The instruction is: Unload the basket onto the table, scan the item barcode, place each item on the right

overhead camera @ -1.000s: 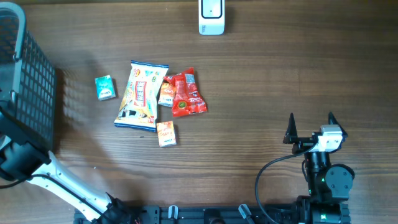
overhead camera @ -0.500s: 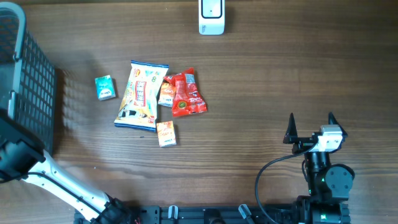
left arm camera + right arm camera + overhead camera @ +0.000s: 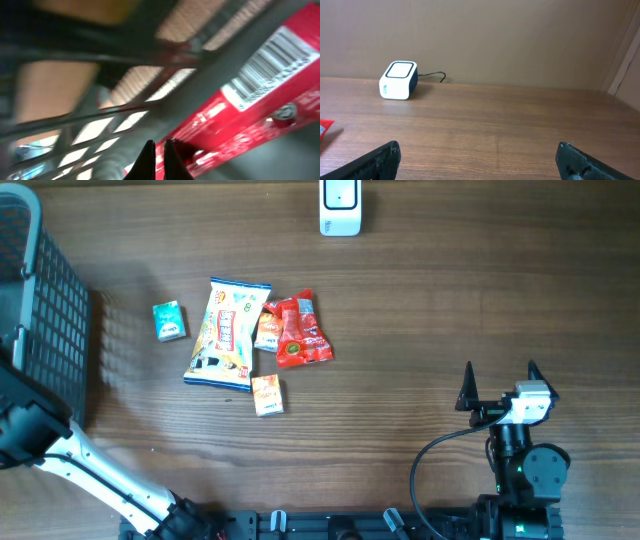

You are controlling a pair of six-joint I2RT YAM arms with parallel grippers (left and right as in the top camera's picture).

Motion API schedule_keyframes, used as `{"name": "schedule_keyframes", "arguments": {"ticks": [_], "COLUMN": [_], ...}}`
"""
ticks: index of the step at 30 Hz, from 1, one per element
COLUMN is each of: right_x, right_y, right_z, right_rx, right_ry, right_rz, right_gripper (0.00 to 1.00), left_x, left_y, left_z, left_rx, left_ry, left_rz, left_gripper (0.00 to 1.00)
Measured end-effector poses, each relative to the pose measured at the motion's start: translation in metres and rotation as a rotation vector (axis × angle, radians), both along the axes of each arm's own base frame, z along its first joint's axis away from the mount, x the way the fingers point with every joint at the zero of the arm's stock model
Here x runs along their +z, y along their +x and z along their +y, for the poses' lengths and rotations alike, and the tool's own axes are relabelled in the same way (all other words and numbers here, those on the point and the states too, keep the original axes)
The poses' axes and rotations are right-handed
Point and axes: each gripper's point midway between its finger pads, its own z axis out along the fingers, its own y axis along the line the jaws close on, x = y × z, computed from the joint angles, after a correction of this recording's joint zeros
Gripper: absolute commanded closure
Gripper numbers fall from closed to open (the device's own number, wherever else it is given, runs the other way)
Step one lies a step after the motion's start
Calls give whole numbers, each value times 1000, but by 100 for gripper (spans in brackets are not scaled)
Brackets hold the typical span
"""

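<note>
1. The basket (image 3: 55, 300) is where the left claw (image 3: 159, 148) works. Its tips are pressed together right by the blurred mesh and pinch nothing that shows.
2. The snack bag (image 3: 228, 333) heads a loose heap with a red pouch (image 3: 300, 332), two orange packets and a teal box (image 3: 169, 321). Most lie ahead of the right claw (image 3: 500, 372) and well off to its left. By the look of it, these have yet to be scanned, so most of the task is left.
3. A red pack (image 3: 235, 115) lies just beyond the left claw's tips, to their right. Its barcode (image 3: 270, 67) sits farther up that way, and it is unclear on which side of the mesh the pack lies.
4. The scanner (image 3: 340, 207) stands well ahead of the right claw, to its left, with nothing held near it.
5. The right claw hangs spread wide and empty.
</note>
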Motion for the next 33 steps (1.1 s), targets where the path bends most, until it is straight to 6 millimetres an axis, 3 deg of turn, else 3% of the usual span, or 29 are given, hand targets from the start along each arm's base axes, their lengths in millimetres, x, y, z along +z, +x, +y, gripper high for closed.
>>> {"name": "schedule_keyframes", "arguments": {"ticks": [10, 17, 24, 25, 26, 27, 29, 33], "right_x": [0, 0, 0, 0, 0, 0, 0, 0], "right_y": [0, 0, 0, 0, 0, 0, 0, 0], "right_z": [0, 0, 0, 0, 0, 0, 0, 0], "right_rx": [0, 0, 0, 0, 0, 0, 0, 0], "right_ry": [0, 0, 0, 0, 0, 0, 0, 0], "right_rz": [0, 0, 0, 0, 0, 0, 0, 0], "right_gripper": [0, 0, 0, 0, 0, 0, 0, 0], "left_x": [-5, -7, -6, -5, -5, -4, -2, 7], "left_y": [5, 17, 62, 75, 80, 85, 89, 90], "left_z": [-3, -21, -66, -80, -86, -93, -104, -117], "left_rx": [-72, -153, -279, -314, -328, -344, -367, -387], "left_ry": [-55, -141, -267, -295, -306, -317, -337, -366], "left_rz": [17, 19, -93, -121, -130, -133, -127, -133], "left_gripper": [96, 96, 96, 96, 92, 69, 10, 3]}}
